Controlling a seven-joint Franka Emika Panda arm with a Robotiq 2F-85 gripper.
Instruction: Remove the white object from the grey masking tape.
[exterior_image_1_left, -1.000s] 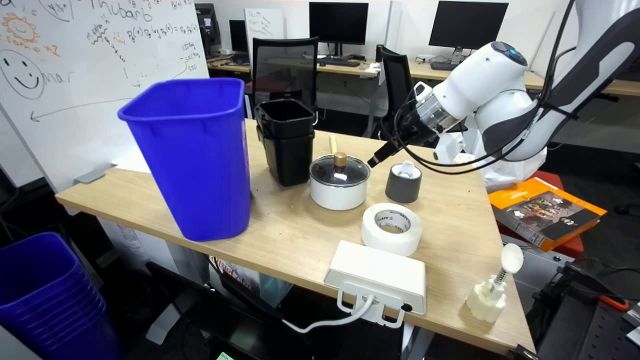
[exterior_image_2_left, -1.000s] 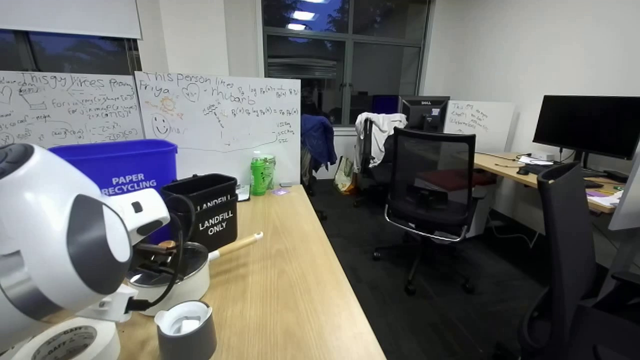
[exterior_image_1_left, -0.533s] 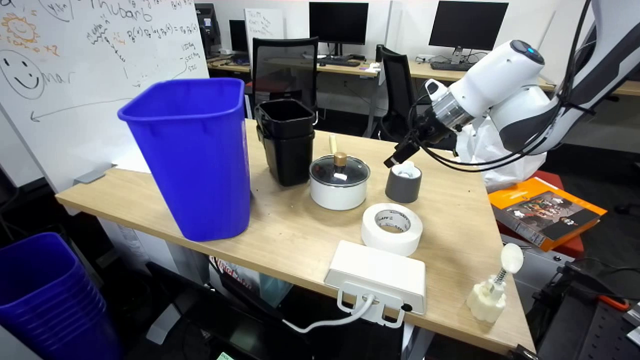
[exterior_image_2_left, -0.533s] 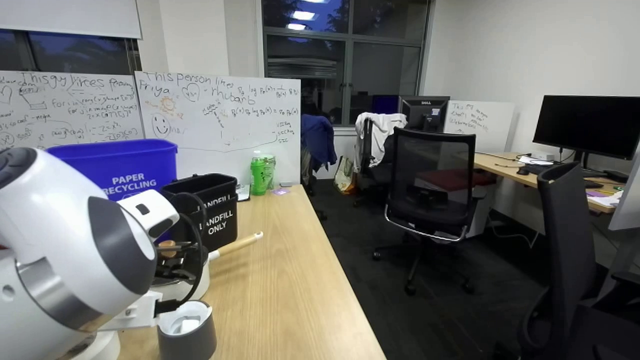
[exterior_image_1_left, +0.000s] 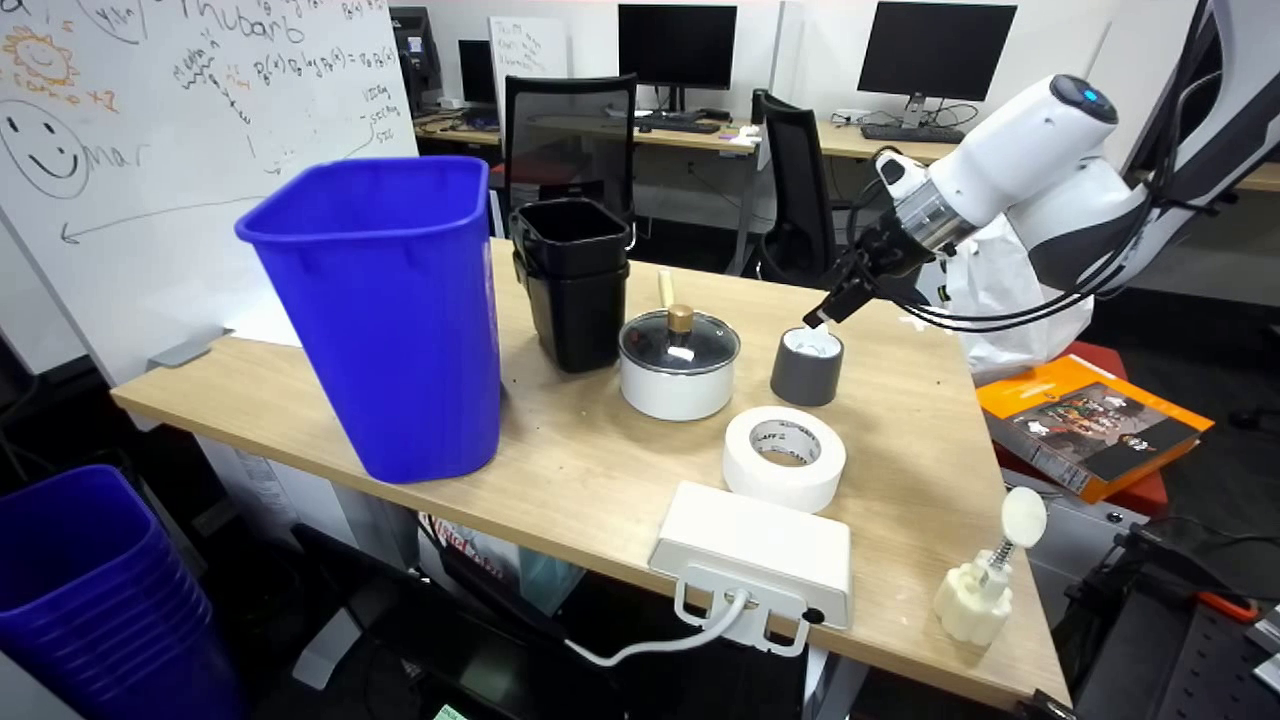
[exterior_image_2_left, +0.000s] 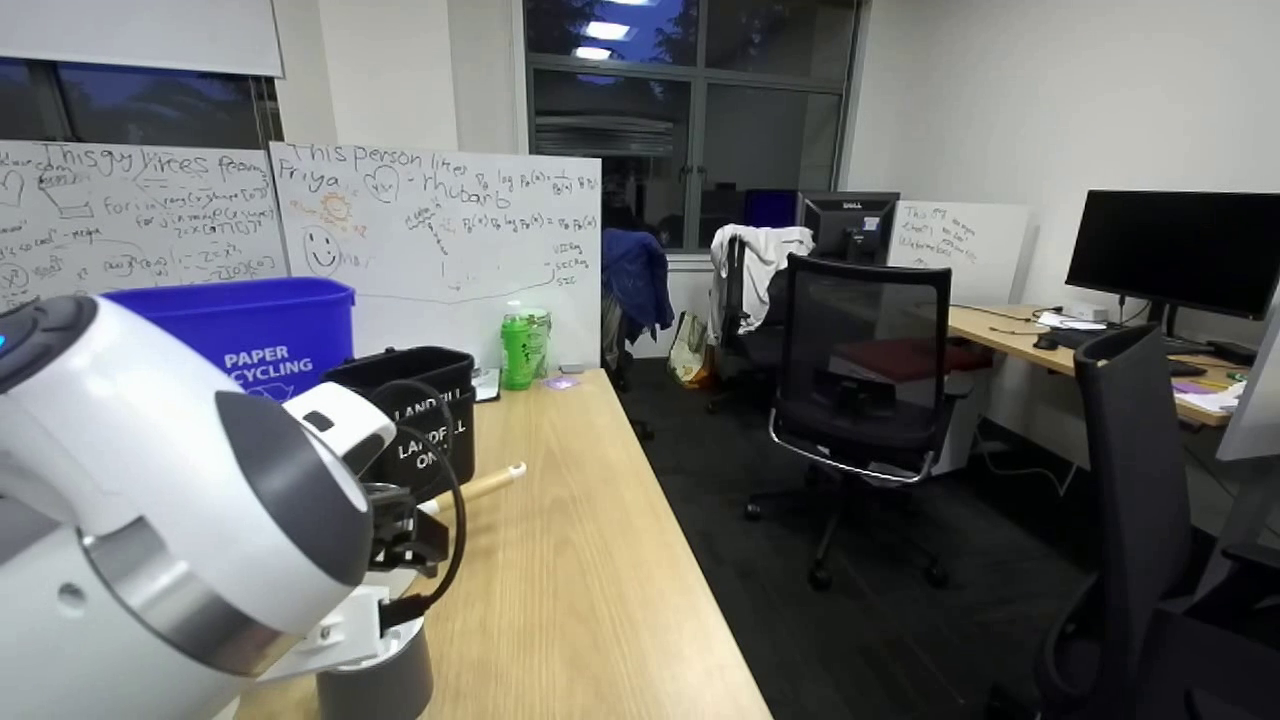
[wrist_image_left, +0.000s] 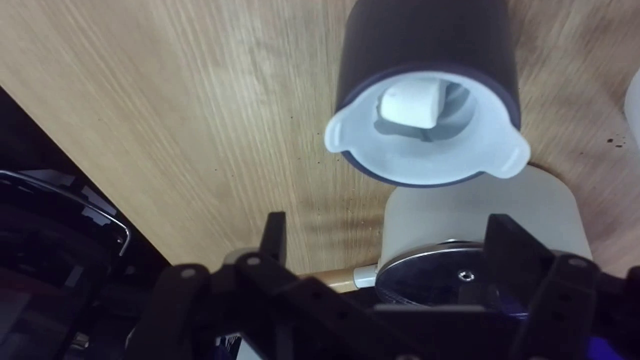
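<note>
Gripper (wrist_image_left: 387, 220) has its fingers (wrist_image_left: 274, 232) spread wide, angled down. White cup (wrist_image_left: 425, 157) sits inside the grey tape roll (wrist_image_left: 427, 35), two side tabs sticking out past the rim. White block (wrist_image_left: 412, 105) shows down in the cup's hollow; can't tell if it's the same part. Grey roll stands upright on the table (exterior_image_1_left: 900, 430). In an exterior view the fingertips are just above the cup; wrist view shows them apart from it. White pot (exterior_image_1_left: 676, 395) with glass lid (exterior_image_1_left: 650, 345) is near the roll. White tape roll (exterior_image_1_left: 740, 465) lies flat between grey roll and white box (exterior_image_1_left: 760, 555). Pump bottle (exterior_image_1_left: 972, 605) near the table corner. Stacked black bins (exterior_image_1_left: 577, 310) between pot and blue bin (exterior_image_1_left: 400, 360).
</note>
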